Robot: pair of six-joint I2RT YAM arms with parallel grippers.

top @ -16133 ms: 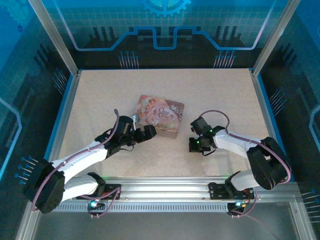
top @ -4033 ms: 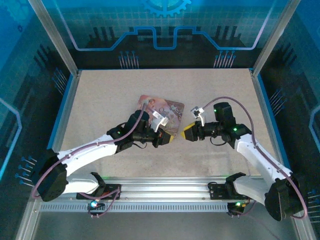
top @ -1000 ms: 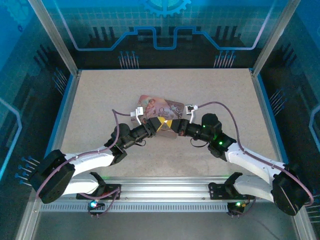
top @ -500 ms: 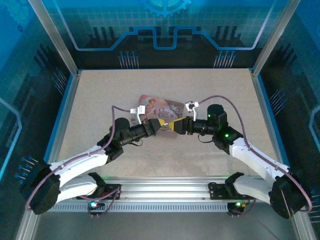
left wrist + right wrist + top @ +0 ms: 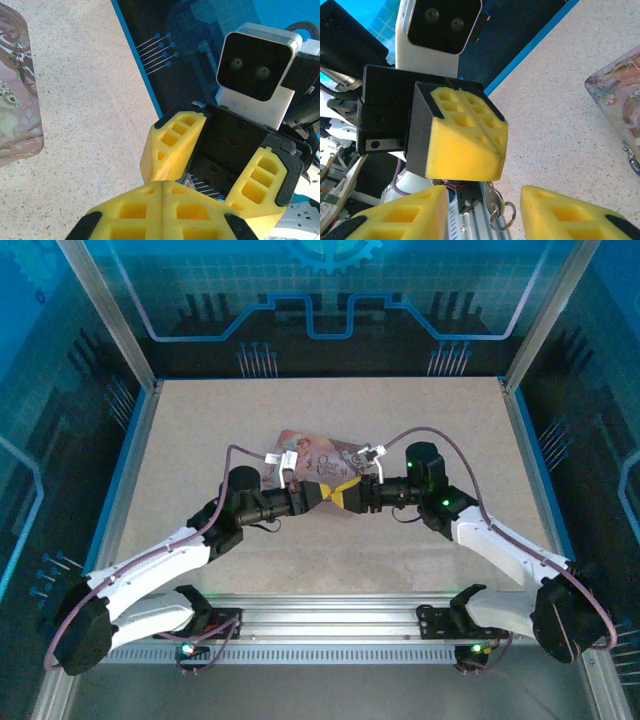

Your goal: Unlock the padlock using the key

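Yellow pads of the right hand had just parted. A second earlier they were shut, and now they stood open, holding nothing. The key hung with its ring under the left hand, whose pads were clamped shut on it, so the handover looked done. Beyond, on the counter, lay the pink tin with a small dark fitting at its edge, likely the padlock — untouched, the key going back to the right hand next.
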